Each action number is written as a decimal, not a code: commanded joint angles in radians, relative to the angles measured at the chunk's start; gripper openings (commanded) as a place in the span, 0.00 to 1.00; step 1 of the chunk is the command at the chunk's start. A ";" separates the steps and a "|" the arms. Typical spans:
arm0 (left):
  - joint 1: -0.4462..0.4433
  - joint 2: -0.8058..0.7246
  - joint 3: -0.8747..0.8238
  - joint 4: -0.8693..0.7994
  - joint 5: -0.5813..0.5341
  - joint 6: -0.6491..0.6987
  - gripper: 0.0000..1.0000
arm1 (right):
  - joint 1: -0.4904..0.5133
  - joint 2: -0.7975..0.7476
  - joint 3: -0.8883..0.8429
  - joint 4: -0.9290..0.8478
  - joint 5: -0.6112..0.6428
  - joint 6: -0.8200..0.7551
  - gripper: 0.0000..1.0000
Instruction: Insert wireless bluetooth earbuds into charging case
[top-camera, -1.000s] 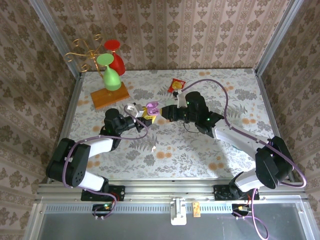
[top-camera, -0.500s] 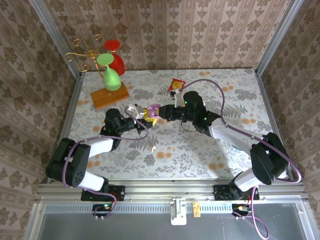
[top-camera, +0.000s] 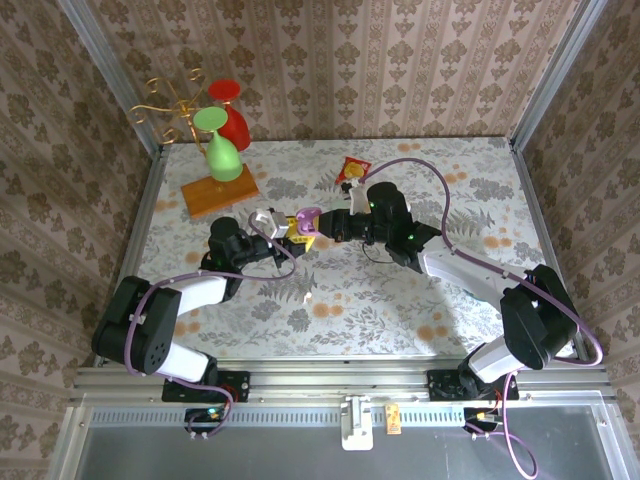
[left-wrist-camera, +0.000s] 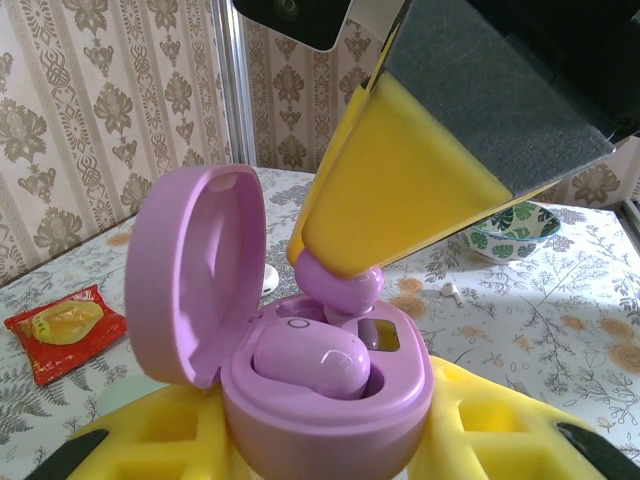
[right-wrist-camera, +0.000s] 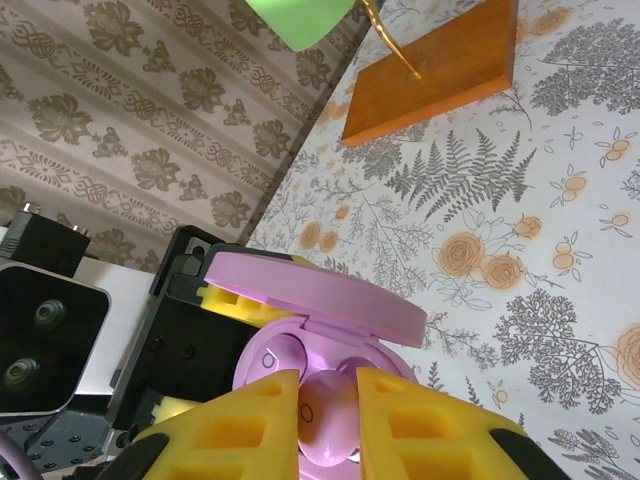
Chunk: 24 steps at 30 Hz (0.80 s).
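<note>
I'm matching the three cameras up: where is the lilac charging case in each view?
Top external: charging case near picture centre, mid-table.
Left wrist: low centre, its lid swung open to the left.
Right wrist: bottom, left of centre.
Shared landmark: the floral tablecloth under it.

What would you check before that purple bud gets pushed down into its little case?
1. Case lid stands open: ok.
2. Left gripper clamps the case from both sides: ok.
3. Seated earbud lies in its own socket: ok.
4. Right gripper pinches the second earbud: ok.
5. Second earbud lined up with the free socket: cannot tell; it hangs just above the socket, but the exact fit is hidden.
</note>
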 joint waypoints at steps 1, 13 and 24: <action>0.003 -0.017 0.012 0.052 0.017 -0.017 0.22 | -0.008 -0.013 -0.008 -0.008 0.021 -0.009 0.17; 0.007 -0.001 0.011 0.104 0.028 -0.049 0.22 | -0.012 -0.030 0.002 -0.036 0.039 -0.009 0.29; 0.028 0.017 0.000 0.160 0.027 -0.076 0.22 | -0.029 -0.151 -0.080 -0.037 0.159 -0.044 0.51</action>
